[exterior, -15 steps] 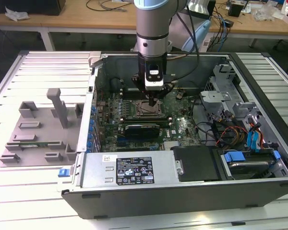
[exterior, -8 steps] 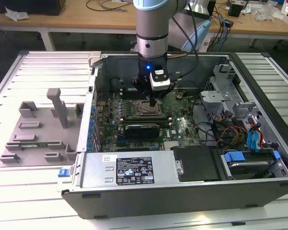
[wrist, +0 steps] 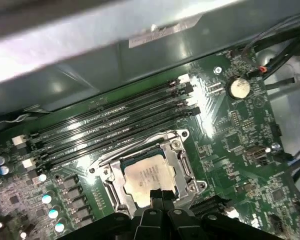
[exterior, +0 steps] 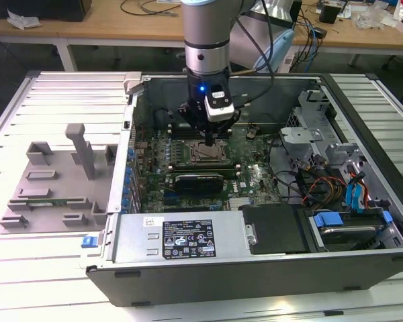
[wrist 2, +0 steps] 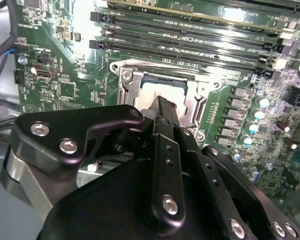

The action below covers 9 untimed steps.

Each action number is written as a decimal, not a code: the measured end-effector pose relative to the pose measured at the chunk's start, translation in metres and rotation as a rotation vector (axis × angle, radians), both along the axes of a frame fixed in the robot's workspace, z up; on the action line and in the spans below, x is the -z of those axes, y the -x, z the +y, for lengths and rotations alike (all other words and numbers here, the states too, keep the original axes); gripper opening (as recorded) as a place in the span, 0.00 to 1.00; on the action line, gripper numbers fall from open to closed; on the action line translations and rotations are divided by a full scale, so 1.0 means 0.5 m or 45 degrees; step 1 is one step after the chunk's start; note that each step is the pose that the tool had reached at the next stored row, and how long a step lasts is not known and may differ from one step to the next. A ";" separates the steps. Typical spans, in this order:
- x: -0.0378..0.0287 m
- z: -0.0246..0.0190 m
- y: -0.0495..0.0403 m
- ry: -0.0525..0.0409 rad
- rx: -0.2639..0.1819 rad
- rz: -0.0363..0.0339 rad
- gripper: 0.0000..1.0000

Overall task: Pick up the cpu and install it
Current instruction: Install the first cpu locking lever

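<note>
Cpu [wrist: 149,178]: silvery square chip, seated inside the dark metal-framed socket [wrist: 185,165] on the green motherboard [wrist: 230,130]; I see it in both wrist views, its near edge hidden behind my pincer [wrist: 161,196].

Computer case [exterior: 188,275]: lies open on its side on the slatted counter [exterior: 60,100]. It holds the motherboard, a boxed power supply [exterior: 181,238] with a label along the near wall, a drive bay with blue tabs [exterior: 329,220] toward the exterior view's right, and bundled cables [exterior: 316,184] beside it.

Memory slots [wrist: 115,125]: long black rows just beside the socket, between it and the case wall. A round coin cell [wrist: 238,88] sits on the board, well apart from the socket.

Grey plastic tray [exterior: 54,181]: rests on the counter at the exterior view's left, outside the case, with upright posts.

Arm [exterior: 205,33]: comes straight down into the case, wrist vertical, a blue light lit on it, directly above the socket.

Pincer: fingertips [wrist: 155,193] pressed close together, at the edge of the cpu's top; I cannot tell whether they touch it, but they grip nothing.
</note>
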<state>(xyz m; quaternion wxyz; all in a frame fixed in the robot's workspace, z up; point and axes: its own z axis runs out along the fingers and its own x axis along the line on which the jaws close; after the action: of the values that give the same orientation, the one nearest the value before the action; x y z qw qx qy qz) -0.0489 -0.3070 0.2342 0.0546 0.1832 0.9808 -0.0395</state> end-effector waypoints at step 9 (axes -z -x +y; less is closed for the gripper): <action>0.001 0.0001 0.000 0.003 -0.253 0.0001 0.11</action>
<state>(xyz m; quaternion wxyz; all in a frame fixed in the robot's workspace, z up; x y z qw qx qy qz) -0.0488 -0.3070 0.2339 0.0584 0.0849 0.9941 -0.0349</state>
